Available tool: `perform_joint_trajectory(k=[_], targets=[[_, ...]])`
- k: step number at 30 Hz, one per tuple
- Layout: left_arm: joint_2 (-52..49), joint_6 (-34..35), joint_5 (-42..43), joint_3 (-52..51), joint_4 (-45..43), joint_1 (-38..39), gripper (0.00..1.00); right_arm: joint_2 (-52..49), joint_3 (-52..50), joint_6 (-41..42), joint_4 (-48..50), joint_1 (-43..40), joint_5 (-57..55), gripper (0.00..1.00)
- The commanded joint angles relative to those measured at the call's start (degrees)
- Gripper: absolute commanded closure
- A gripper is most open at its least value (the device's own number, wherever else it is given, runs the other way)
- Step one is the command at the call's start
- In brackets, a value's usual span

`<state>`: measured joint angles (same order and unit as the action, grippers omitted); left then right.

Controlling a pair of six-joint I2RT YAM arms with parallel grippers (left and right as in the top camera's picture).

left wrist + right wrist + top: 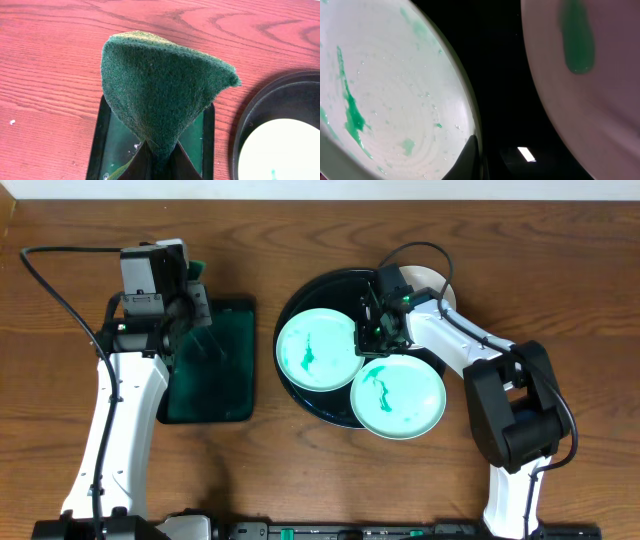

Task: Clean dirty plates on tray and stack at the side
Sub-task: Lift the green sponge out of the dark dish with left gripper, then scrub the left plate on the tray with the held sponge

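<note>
The round black tray holds two mint plates with green smears, one on the left and one at the front right. A white plate lies at the back right, partly hidden by the right arm. My right gripper is low between the plates. In the right wrist view one finger rests at the rim of a smeared plate; the other finger is lost against the dark tray. My left gripper is shut on a green scouring pad above the rectangular tray.
A dark green rectangular tray with wet streaks lies left of the black tray, under my left gripper. Another smeared plate fills the right of the right wrist view. Bare wood table lies around both trays.
</note>
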<state>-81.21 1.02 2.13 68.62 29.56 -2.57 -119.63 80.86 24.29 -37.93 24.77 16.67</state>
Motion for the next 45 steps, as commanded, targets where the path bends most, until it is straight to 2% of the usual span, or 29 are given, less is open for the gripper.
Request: perform_joint_trajectory(k=[1, 17, 21, 24, 25, 28, 31, 42, 45], targets=[[1.11, -1.2, -1.81, 1.01, -0.52, -0.11, 0.93, -2.23, -0.7, -1.66, -1.29, 1.16, -0.52, 0.99], [1.07, -1.18, -1.81, 1.01, -0.11, -0.09, 0.93, -2.23, -0.7, -1.66, -1.25, 1.14, -0.55, 0.99], [-1.75, 5.79, -6.8, 0.81, 6.91, -0.15, 0.93, -2.23, -0.7, -1.64, -1.2, 1.14, -0.52, 0.99], [-5.9, 13.33, -6.88, 0.72, 13.46, -0.26, 0.93, -2.23, -0.7, -1.66, -1.25, 1.16, -0.52, 0.99], [-8.13, 15.67, -6.08, 0.72, 15.93, -0.26, 0.93, -2.23, -0.7, -1.64, -1.29, 1.16, -0.55, 0.99], [-11.93, 15.87, -0.92, 0.72, 18.08, -0.26, 0.93, -2.23, -0.7, -1.66, -1.33, 1.16, -0.52, 0.99], [-15.21, 17.09, 0.31, 0.72, 18.73, -0.26, 0.93, -2.23, -0.7, -1.64, -1.4, 1.16, -0.5, 0.99], [-14.34, 17.07, 0.81, 0.74, 17.27, -0.26, 0.93, -2.23, -0.7, -1.64, -1.49, 1.16, -0.09, 0.99], [-14.25, 16.65, 7.54, 0.83, 15.3, -0.24, 0.93, -2.23, -0.7, -1.66, -1.44, 1.16, -0.11, 0.99]])
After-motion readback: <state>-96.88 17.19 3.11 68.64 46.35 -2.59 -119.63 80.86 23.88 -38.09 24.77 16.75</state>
